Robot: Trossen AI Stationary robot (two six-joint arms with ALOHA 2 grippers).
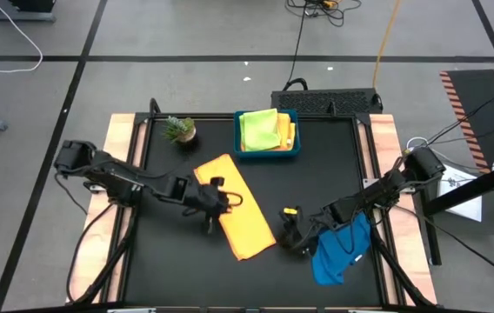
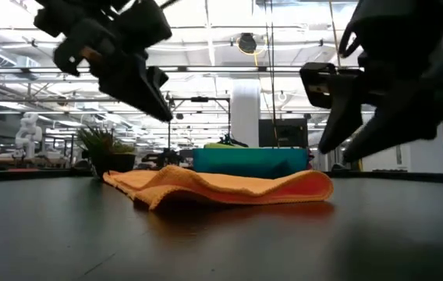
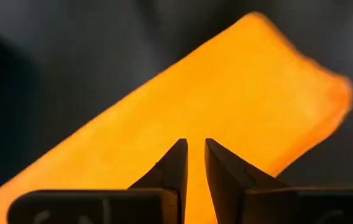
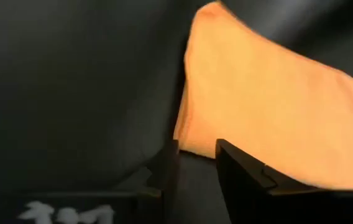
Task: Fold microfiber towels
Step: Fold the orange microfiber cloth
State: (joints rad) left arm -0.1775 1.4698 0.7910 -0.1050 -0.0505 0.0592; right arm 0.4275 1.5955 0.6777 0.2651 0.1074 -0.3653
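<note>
Mid-table, the orange towel (image 1: 234,206) lies folded lengthwise; left gripper (image 3: 196,163) narrowly parted, right gripper (image 4: 194,167) slightly wider, both empty. Next, probably fold it across.

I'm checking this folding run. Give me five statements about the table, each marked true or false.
1. The orange towel lies folded into a long strip on the table. True.
2. The blue towel is in the tray. False: it lies crumpled on the table under the right arm.
3. The left gripper is above the orange towel, holding nothing. True.
4. The small plant stands inside the tray. False: it stands beside it, on the table.
5. The tray holds lime green and yellow towels. True.
</note>
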